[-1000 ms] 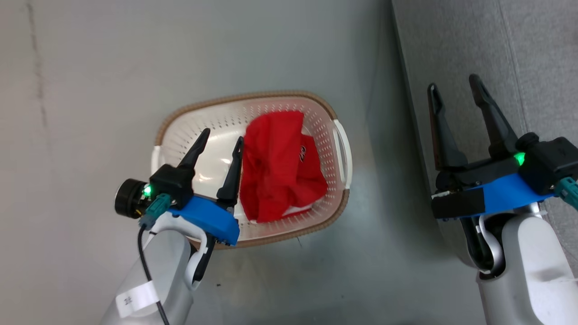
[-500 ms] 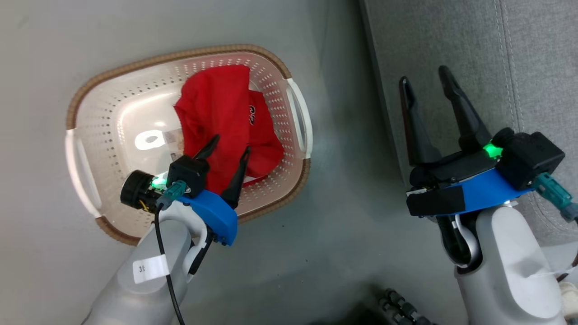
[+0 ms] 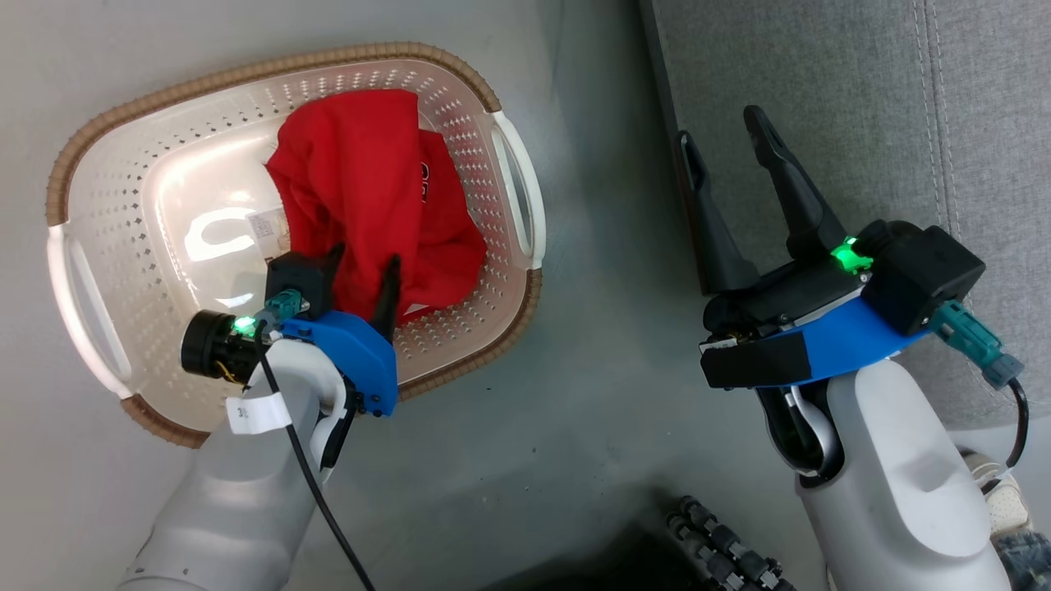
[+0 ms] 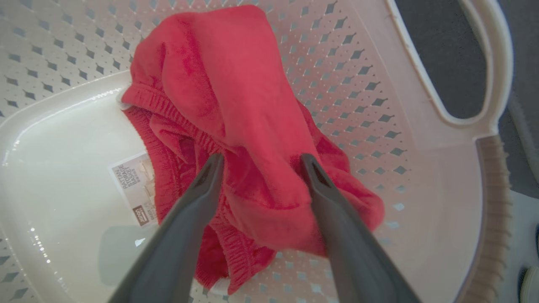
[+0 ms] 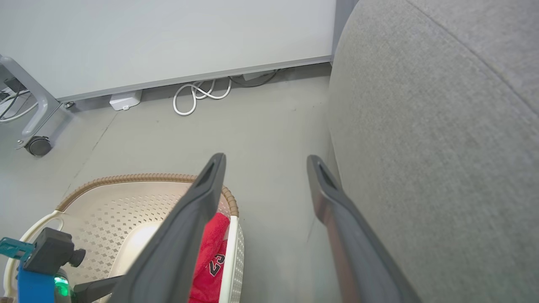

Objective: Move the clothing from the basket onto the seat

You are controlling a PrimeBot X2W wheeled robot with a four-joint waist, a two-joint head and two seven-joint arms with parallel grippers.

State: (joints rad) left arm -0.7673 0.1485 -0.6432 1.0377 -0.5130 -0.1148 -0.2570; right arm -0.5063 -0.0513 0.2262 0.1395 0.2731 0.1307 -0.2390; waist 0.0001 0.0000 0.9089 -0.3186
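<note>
The cream basket (image 3: 246, 70) with a brown rim stands on the floor left of the grey seat (image 3: 821, 82). Red clothing (image 3: 361, 180) lies bunched in its right half. My left gripper (image 3: 365, 258) is down inside the basket, open. In the left wrist view its fingers (image 4: 262, 159) straddle a fold of the clothing (image 4: 236, 84), pressing into the fabric. My right gripper (image 3: 718, 127) hangs open and empty over the seat's left edge. The right wrist view has it (image 5: 266, 159) between the basket (image 5: 126, 198) and the seat (image 5: 442, 126).
A label sticker (image 4: 132, 185) sits on the basket's bare floor. A white cable (image 5: 198, 94) and a caster wheel (image 5: 38, 146) lie by the far wall. A black ribbed part (image 3: 722, 550) and what looks like a pale shoe (image 3: 998, 492) are at the bottom.
The head camera has swung, shifting the whole picture. My left gripper has dropped from above the basket's bare floor onto the red clothing, still open. The right gripper stays open by the seat.
</note>
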